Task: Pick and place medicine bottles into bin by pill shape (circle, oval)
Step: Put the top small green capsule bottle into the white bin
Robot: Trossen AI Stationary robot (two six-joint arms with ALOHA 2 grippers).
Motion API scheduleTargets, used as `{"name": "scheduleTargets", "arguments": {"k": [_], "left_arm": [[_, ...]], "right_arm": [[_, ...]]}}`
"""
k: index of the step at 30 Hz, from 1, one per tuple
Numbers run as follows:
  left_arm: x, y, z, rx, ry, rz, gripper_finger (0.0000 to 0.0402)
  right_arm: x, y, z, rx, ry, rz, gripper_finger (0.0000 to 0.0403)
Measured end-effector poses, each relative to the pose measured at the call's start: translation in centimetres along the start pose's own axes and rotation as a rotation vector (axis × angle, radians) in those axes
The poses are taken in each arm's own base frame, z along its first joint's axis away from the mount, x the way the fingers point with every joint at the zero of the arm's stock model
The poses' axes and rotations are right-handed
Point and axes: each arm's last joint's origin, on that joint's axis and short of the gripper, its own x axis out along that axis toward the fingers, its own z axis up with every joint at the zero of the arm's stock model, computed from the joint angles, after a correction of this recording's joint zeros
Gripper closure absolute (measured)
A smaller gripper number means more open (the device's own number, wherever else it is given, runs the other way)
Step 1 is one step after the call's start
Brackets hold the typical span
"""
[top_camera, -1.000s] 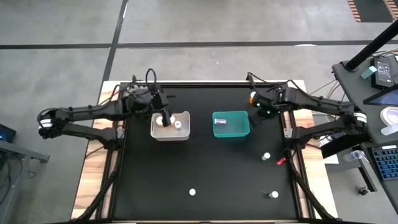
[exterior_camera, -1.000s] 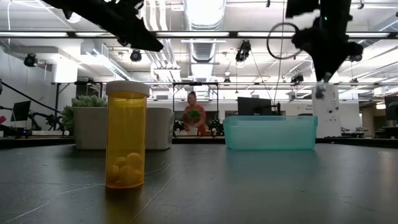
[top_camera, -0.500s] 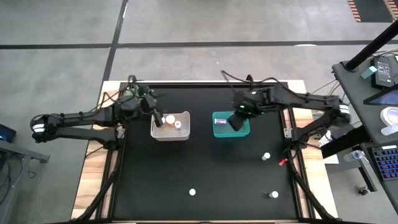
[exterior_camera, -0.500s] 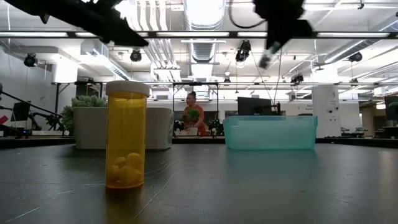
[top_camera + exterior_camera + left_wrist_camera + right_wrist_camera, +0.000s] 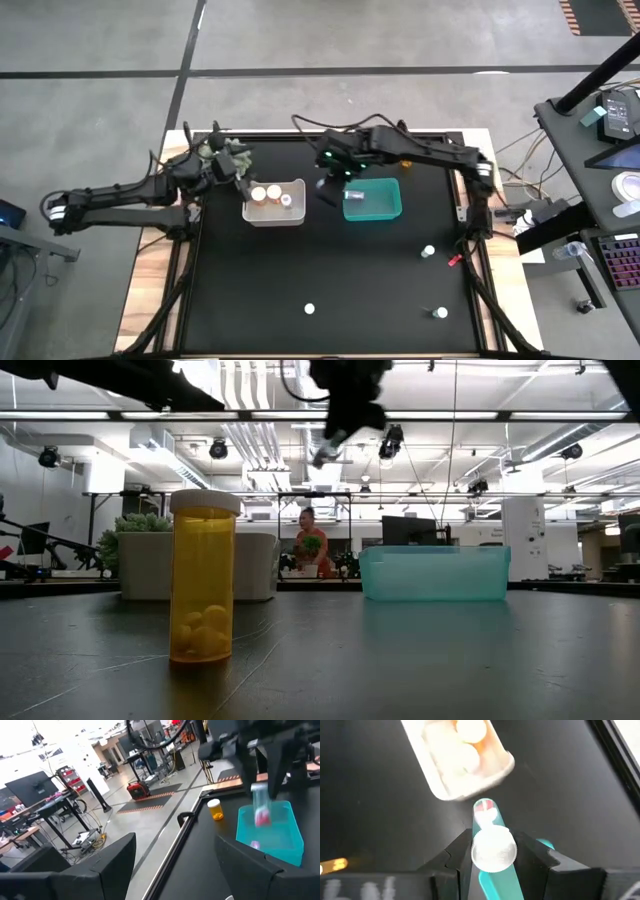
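My right gripper [image 5: 329, 187] hangs in the air between the white bin [image 5: 297, 216] and the teal bin [image 5: 394, 210], shut on a slim clear medicine bottle [image 5: 484, 815] with a white cap [image 5: 493, 848]. Three white-capped bottles [image 5: 259, 193] stand in the white bin, and one small bottle [image 5: 352, 196] lies in the teal bin. My left gripper [image 5: 240, 166] is open and holds nothing, left of the white bin near the far edge. An amber bottle [image 5: 203, 588] stands upright on the table close to the low camera. My right gripper pinches the clear bottle between its two fingers [image 5: 459, 851] at its cap end [image 5: 481, 836]. The fingers slant down from above. The bottle's body sticks out below the fingertips, tilted, and it hangs clear of the table and both bins [image 5: 260, 804].
Two small bottles stand loose on the near right part of the table [image 5: 427, 252] [image 5: 309, 309] [image 5: 438, 313]. Another amber bottle [image 5: 215, 809] stands by the far edge behind the teal bin. A green plant [image 5: 145, 523] shows beyond the table.
My right gripper has carried the clear bottle from the far right corner across the teal bin toward the table's left, rising and rolling, and is now between the two bins. My left gripper has drawn back from over the white bin toward the table's left edge, still open.
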Motion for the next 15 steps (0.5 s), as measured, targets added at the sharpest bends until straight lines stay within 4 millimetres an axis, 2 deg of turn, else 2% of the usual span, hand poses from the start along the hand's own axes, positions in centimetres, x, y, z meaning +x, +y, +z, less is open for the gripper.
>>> {"name": "scheduleTargets", "arguments": {"k": [9, 15], "left_arm": [[-0.5, 0.1, -0.1, -0.006, -0.015, 0.006, 0.015], [-0.2, 0.0, -0.2, -0.002, -0.005, 0.001, 0.0149]], "right_arm": [[4.4, -2.2, 4.7, -0.115, -0.043, 0.057, 0.0291], [8.2, -4.2, 5.0, -0.12, -0.006, 0.138, 0.0291]]}}
